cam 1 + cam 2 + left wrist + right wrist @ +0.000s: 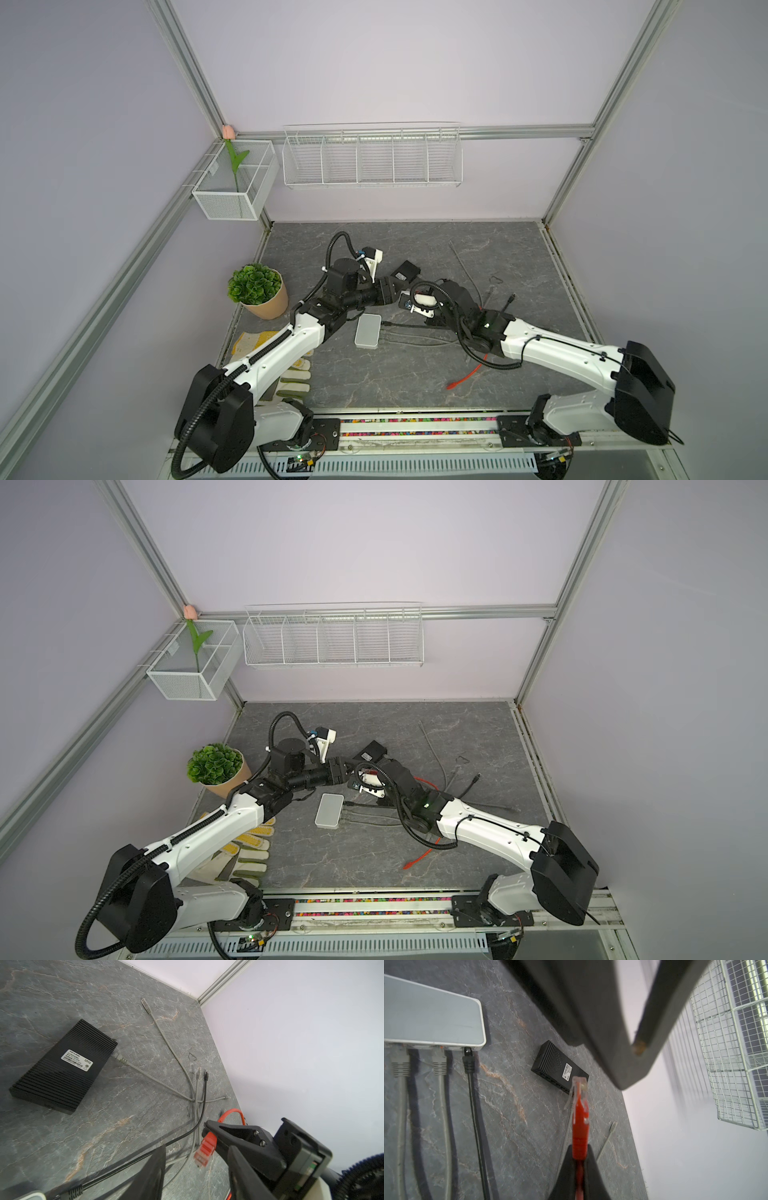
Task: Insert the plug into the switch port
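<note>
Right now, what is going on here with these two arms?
The right gripper is shut on the red plug and holds it in the air, near the black switch. The left gripper hangs close to the plug; its jaws are open, but I cannot tell just how far or whether they are moving. The plug is not yet in a port. The white switch has three cables in it.

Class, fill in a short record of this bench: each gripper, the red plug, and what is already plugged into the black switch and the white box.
right gripper: shut on red plug
red plug: held off the table, tip toward black switch, not inserted
left gripper: close to the plug, open, exact width and any jaw motion unclear
black switch: one grey cable plugged in
white box: three cables plugged in
</note>
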Controlling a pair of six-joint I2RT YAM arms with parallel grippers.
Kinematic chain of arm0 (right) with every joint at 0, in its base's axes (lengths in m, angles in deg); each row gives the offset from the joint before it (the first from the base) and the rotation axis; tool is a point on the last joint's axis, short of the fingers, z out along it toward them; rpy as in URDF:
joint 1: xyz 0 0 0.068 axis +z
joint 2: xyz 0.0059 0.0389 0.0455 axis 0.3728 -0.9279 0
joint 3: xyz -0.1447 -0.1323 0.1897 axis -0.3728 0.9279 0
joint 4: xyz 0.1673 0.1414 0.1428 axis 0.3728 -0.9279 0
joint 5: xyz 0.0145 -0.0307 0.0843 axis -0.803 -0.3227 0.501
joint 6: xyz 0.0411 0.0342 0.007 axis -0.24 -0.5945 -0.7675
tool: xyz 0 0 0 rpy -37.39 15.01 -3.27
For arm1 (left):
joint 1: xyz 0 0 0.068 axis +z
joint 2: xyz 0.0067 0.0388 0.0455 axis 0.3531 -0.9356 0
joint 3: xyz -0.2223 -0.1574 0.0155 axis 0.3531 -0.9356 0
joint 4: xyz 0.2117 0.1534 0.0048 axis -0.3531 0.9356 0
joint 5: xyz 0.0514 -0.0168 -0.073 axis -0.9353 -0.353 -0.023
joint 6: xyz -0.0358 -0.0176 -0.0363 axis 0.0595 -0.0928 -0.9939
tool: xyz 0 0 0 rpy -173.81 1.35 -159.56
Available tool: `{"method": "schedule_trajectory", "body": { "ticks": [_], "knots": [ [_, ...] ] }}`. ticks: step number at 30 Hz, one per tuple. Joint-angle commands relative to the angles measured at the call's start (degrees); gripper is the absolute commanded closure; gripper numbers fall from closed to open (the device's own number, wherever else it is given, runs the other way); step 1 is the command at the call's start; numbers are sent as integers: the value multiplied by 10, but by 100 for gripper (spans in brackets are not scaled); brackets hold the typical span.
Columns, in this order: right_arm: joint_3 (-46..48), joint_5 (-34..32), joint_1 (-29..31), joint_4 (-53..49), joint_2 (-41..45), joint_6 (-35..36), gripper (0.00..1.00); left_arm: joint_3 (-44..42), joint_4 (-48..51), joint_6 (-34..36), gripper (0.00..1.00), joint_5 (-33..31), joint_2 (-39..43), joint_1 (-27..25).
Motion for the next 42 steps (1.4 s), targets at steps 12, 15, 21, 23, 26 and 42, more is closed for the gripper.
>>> {"method": "schedule_trajectory", "body": {
  "ticks": [12,15,21,23,26,42],
  "knots": [
    [28,-52,20,110,1,31,94,35,-42,-27,83,28,-31,-13],
    [31,-56,23,114,0,38,94,42,-42,-27,91,32,-40,-13],
    [36,-69,32,128,-7,52,94,50,-63,-39,86,43,-55,-13],
    [38,-69,32,132,-6,51,94,54,-61,-38,83,44,-57,-13],
    [37,-66,33,133,-4,50,94,57,-54,-30,91,41,-58,-13],
    [-57,91,-20,-170,193,-179,2,79,-11,153,100,74,-61,-6]
  ]
}}
